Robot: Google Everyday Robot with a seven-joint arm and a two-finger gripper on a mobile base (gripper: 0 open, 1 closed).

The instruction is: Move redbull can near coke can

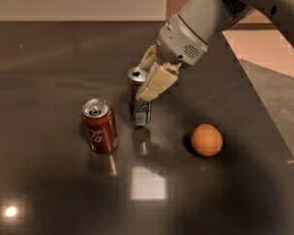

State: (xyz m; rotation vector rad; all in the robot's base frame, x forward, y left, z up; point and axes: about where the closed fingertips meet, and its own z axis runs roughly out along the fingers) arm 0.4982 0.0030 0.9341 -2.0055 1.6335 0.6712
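The redbull can [139,107] is slim, dark grey-blue and silver, and stands upright on the dark tabletop [49,58] near the middle. My gripper [150,80] reaches down from the upper right and its cream fingers [158,82] are shut on the upper part of the redbull can. The coke can [100,126] is red with white script and stands upright a short way to the left and a little nearer, with a small gap between the two cans.
An orange [206,139] lies on the table to the right of the redbull can. The table's right edge [264,106] runs diagonally, with lighter floor beyond. Bright light reflections show on the table near the front.
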